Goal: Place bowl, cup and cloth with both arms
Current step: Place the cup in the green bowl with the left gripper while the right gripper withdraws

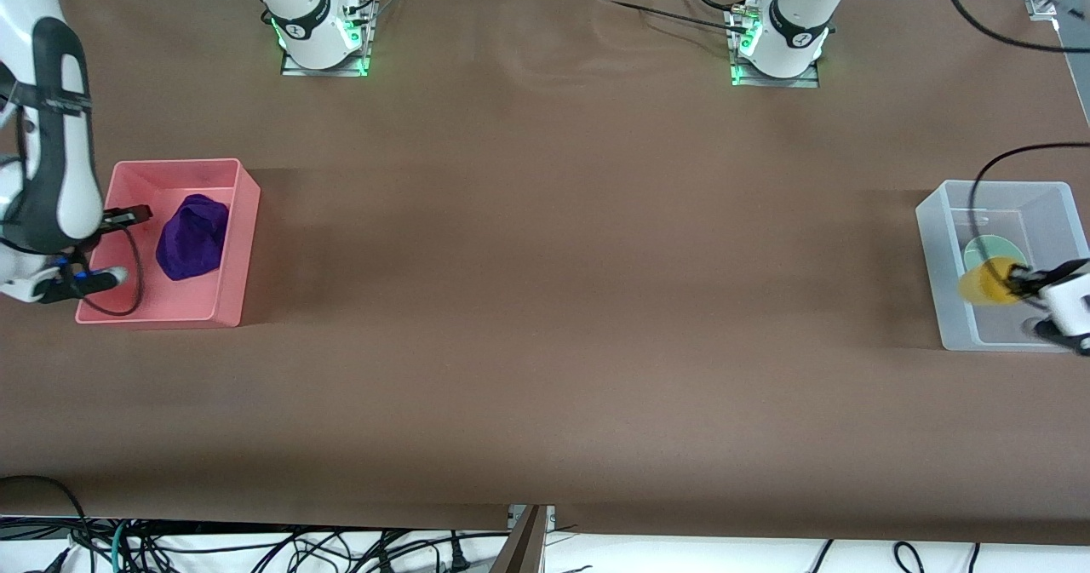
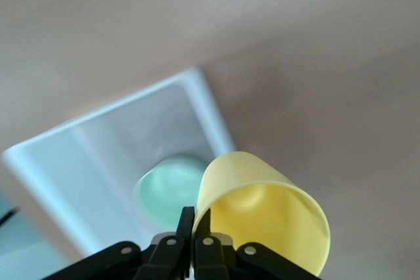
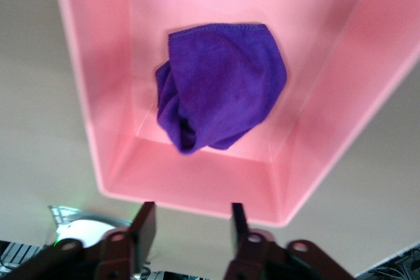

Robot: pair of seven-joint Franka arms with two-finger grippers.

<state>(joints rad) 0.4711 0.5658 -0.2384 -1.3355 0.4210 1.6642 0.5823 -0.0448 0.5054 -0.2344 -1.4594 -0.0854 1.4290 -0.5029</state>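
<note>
Front view: a pink bin (image 1: 240, 241) stands at the right arm's end of the brown table (image 1: 545, 318), about nine o'clock from the table's middle; the purple cloth (image 1: 192, 237) lies bunched inside it on the floor. The right gripper (image 1: 128, 245) hangs over the bin's outer edge, its fingers spread with nothing between them. At three o'clock, at the left arm's end, stands a clear bin (image 1: 937, 283) with the green bowl (image 1: 988, 251) resting on its floor. The left gripper (image 1: 1020, 281) holds the yellow cup (image 1: 988, 284) tipped on its side above that bin, just over the bowl. Left wrist view: the left gripper (image 2: 194, 222) has its fingers pressed together on the rim of the cup (image 2: 266, 218), pinching its wall; the bowl (image 2: 170, 188) sits below in the clear bin (image 2: 210, 106). Right wrist view: the right gripper (image 3: 193, 222) shows its fingers apart and bare, over the wall of the pink bin (image 3: 197, 195), with the cloth (image 3: 220, 103) in the bin's middle.
</note>
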